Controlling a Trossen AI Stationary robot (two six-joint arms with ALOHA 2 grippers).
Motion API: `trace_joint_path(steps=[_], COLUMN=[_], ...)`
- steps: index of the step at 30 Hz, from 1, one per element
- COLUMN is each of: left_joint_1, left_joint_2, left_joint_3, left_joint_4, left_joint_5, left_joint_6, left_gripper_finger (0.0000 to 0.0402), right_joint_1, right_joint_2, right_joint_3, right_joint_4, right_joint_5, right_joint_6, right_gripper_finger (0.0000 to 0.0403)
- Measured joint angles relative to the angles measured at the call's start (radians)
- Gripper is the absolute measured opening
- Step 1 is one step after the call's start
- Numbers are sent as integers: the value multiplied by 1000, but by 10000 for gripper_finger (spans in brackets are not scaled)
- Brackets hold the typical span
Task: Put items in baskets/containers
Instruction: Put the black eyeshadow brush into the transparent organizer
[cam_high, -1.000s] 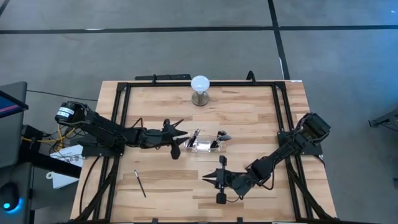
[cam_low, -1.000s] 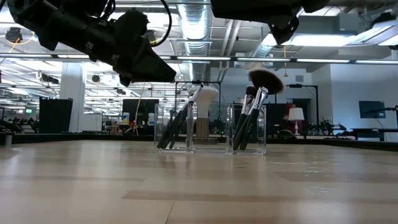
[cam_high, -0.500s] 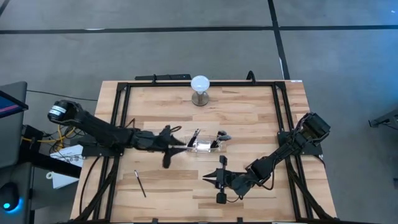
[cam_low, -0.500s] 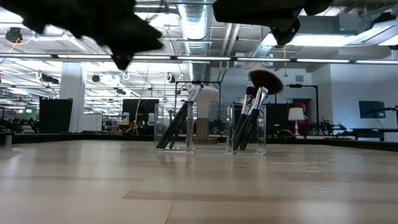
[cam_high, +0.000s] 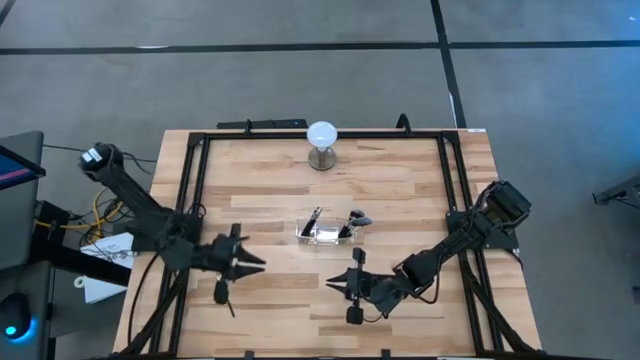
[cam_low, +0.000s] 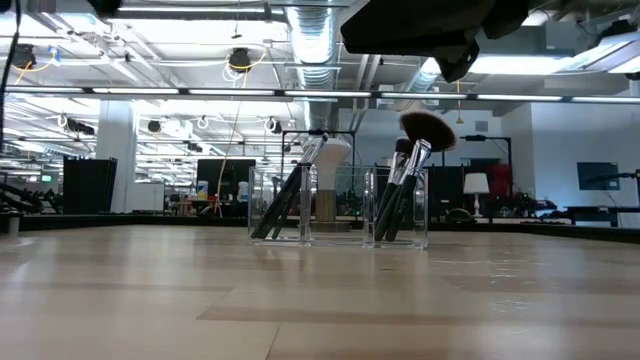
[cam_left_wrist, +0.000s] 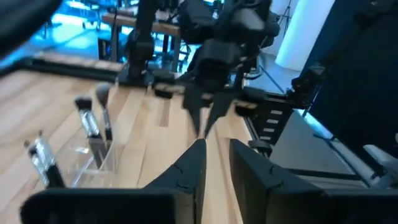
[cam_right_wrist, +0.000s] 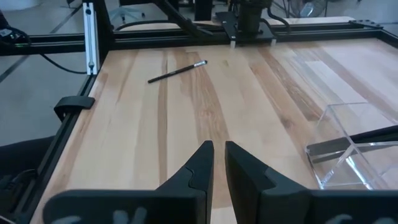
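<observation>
A clear holder (cam_high: 325, 233) stands at the table's middle, and several dark brushes lean upright in its two outer compartments (cam_low: 278, 205) (cam_low: 397, 208), one with a broad fan head (cam_low: 428, 128). One loose brush (cam_high: 230, 308) lies flat near the table's front left; it also shows in the right wrist view (cam_right_wrist: 177, 71). My left gripper (cam_high: 258, 265) hangs above the table just beyond that brush, pointing right, with a narrow gap between its fingers (cam_left_wrist: 217, 155) and nothing in it. My right gripper (cam_high: 332, 284) waits near the front, right of the middle, pointing left, shut and empty (cam_right_wrist: 219, 152).
A white globe on a metal base (cam_high: 322, 140) stands at the far middle. Black frame rails (cam_high: 196, 180) run along the table's left, right and far sides. Bare wood lies between the two grippers and in front of the holder (cam_right_wrist: 348, 146).
My left gripper has drawn back from the holder's left end toward the table's near left, rising out of the low view as it went. The brushes in the holder stand as before.
</observation>
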Motion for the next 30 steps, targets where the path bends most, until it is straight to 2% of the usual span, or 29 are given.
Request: trace_joint_path(steps=[3, 7, 15, 17, 21, 24, 30], left_joint_1=[-52, -85, -91, -92, -90, -71, -26], left_joint_2=[67, 184, 381, 405, 433, 466, 549], left_joint_3=[73, 192, 415, 439, 445, 424, 393], left_joint_4=[0, -3, -175, -182, -168, -87, 148], left_joint_5=[-46, -49, -73, -31, 169, 284, 320], left_joint_6=[59, 138, 180, 213, 255, 255, 249], left_gripper_finger=[58, 50, 39, 36, 33, 33, 33], right_joint_1=[-7, -10, -10, -10, -17, -32, -62], right_joint_2=[0, 0, 0, 0, 0, 0, 0], right_joint_3=[0, 0, 0, 0, 0, 0, 0], right_joint_4=[-2, -8, -25, -26, -33, -48, -83], right_joint_5=[-1, -1, -2, -2, -2, -4, -5], right_joint_6=[0, 0, 2, 2, -6, -9, -47], right_gripper_finger=[33, 33, 33, 33, 33, 33, 33])
